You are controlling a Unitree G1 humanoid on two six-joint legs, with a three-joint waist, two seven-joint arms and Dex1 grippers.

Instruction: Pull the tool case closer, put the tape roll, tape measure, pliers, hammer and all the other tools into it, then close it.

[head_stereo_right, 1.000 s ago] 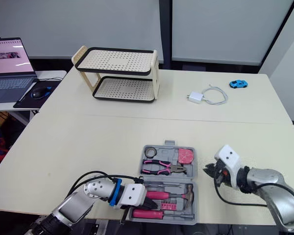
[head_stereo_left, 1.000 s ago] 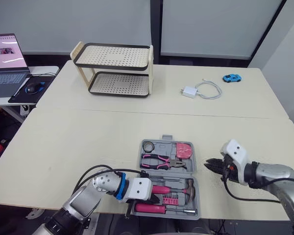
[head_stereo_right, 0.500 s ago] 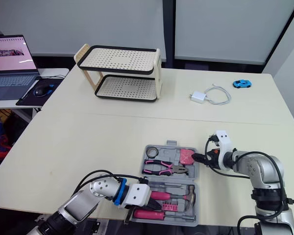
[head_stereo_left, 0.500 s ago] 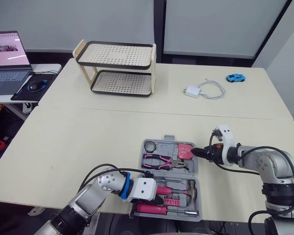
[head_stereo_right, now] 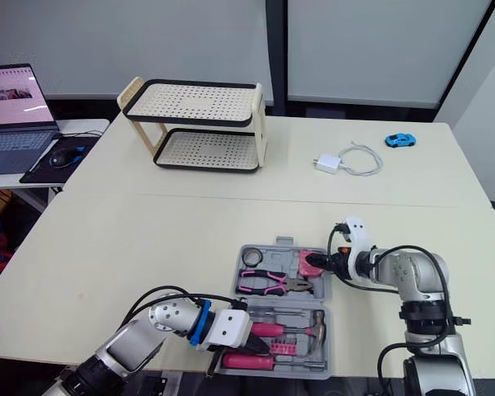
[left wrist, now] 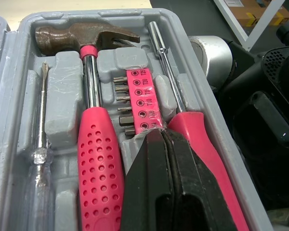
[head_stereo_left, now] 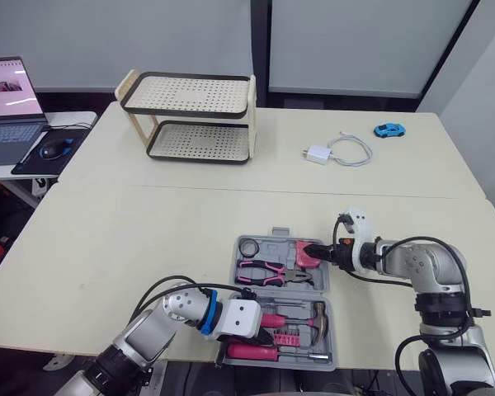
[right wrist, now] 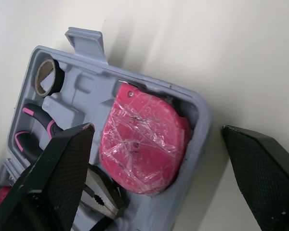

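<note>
Right end effector (head_stereo_left: 318,251) gapes wide around the case (right wrist: 202,120) corner, tape measure (right wrist: 142,139) between its fingers (right wrist: 58,163); left end effector (left wrist: 160,139), pinched shut, sits inside (closing the case would pinch it).

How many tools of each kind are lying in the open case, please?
Tape roll: 1
Tape measure: 1
Pliers: 1
Hammer: 1
Screwdrivers: 2
Bit strip: 1
Total: 7
</note>
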